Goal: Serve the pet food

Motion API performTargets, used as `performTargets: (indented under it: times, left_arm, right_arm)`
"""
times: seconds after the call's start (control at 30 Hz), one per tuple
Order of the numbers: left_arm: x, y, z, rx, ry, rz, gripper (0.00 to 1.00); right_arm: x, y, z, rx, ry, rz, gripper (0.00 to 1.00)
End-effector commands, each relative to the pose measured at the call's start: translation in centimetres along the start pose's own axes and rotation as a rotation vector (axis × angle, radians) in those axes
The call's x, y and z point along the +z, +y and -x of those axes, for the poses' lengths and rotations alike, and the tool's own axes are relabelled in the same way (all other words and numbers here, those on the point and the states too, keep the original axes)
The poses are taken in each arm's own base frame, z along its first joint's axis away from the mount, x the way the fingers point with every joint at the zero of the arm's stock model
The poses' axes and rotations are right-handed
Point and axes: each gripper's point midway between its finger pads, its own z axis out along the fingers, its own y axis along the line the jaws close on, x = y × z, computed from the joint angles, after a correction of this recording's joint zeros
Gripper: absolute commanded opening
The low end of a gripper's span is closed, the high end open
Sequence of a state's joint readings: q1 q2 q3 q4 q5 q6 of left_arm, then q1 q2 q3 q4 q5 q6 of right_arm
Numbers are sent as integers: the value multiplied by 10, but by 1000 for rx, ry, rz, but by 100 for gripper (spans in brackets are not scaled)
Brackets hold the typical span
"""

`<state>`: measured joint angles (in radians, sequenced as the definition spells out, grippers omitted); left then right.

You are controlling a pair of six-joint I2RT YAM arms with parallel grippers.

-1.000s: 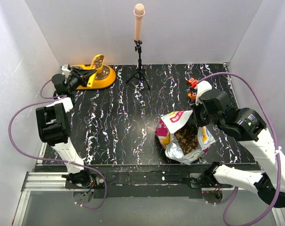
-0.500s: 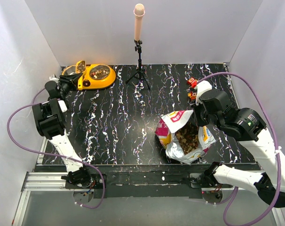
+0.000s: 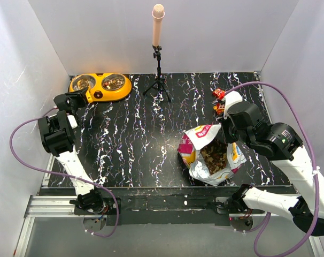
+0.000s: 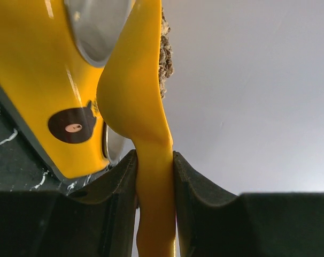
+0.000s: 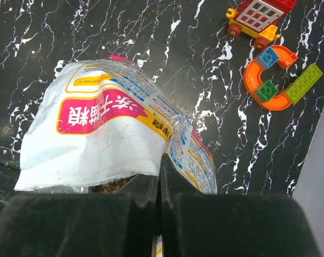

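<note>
The left pincer [image 4: 154, 171] is clamped on the handle of the yellow scoop [image 4: 132, 80], one pad pressed flat on each side of the stem. The scoop's head hangs over the left cup of the orange double bowl [image 3: 96, 87]. The wrist view shows the scoop edge-on and tipped, with a small clump of pet food [image 4: 164, 51] at its rim. More of the food lies in the right steel cup of the bowl. The main store sits in the open white bag [image 3: 200, 138], well apart from the bowl, off to its right and toward the near edge of the bench [image 3: 146, 128]. The right pincer [image 5: 159, 174] is closed tight on the bag's upper lip, which props the mouth open.

The step in hand looks like delivering a scoopful at the bowl. To do it well, the scoop's lip should be over a cup before the wrist rolls, not over the orange rim or outside it. Right now the scoop appears to be above the left cup, so a roll here would probably drop pieces into it. The roll should be slow, letting the food slide rather than jump. The handle is smooth and narrow, so the clamp must not slacken or the scoop could twist. The right arm does best to hold the bag's lip where it is, so the mouth is ready for another dip.
</note>
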<state>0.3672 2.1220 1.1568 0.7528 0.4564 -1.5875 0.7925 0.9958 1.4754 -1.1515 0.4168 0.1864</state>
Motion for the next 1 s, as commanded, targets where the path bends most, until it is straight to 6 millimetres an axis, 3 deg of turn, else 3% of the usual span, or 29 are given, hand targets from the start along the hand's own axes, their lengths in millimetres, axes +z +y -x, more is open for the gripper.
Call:
performTargets:
  times: [0.0, 0.27, 0.97]
  left_arm:
    - [8, -5, 17, -51, -113, 17, 0]
    - [26, 7, 16, -119, -106, 131, 0]
    - [34, 6, 4, -520, -299, 427, 0]
  right_arm:
    - [-31, -18, 74, 131, -318, -51, 1]
    - [-27, -17, 75, 132, -317, -52, 1]
    - [-31, -25, 75, 125, -335, -75, 1]
